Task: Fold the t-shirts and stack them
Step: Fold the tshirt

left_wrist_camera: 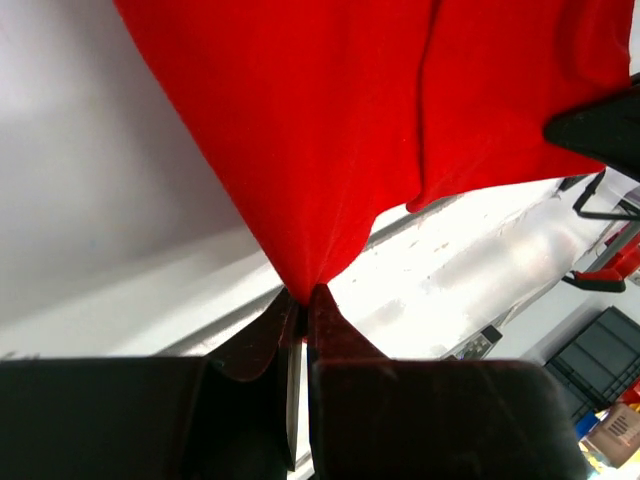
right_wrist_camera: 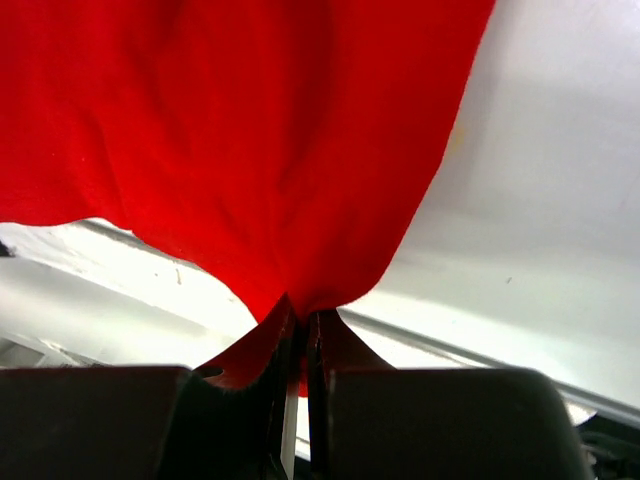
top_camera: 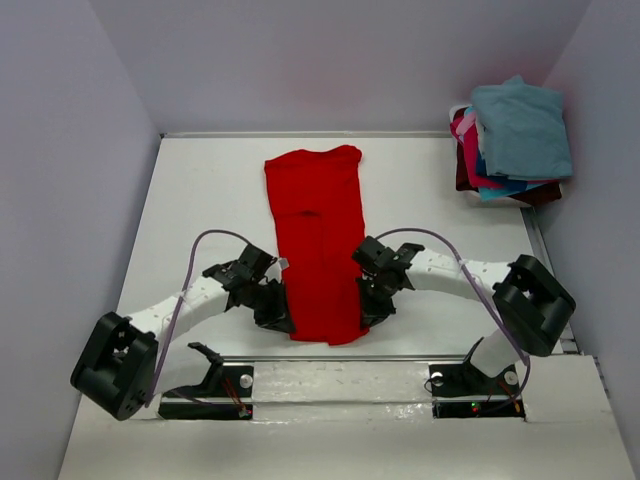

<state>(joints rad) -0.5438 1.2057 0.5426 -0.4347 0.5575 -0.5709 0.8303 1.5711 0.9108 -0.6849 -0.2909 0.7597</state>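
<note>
A bright red t-shirt [top_camera: 318, 240] lies as a long narrow strip down the middle of the table, sleeves folded in. My left gripper [top_camera: 277, 312] is shut on its near left corner, and the cloth [left_wrist_camera: 330, 130] fans out from the pinched fingertips [left_wrist_camera: 322, 305]. My right gripper [top_camera: 372, 306] is shut on the near right corner, the red cloth [right_wrist_camera: 250, 140] bunching between its fingertips [right_wrist_camera: 280, 318]. Both near corners are lifted slightly off the table. A pile of other t-shirts [top_camera: 512, 140] in teal-blue, pink, blue and dark maroon sits at the far right corner.
White walls close the table [top_camera: 200, 210] on the left, back and right. The table's near edge [top_camera: 400, 357] runs just on the near side of the two grippers, with the arm bases [top_camera: 340, 390] below it. Beyond the table edge the left wrist view shows dark bins [left_wrist_camera: 600, 350].
</note>
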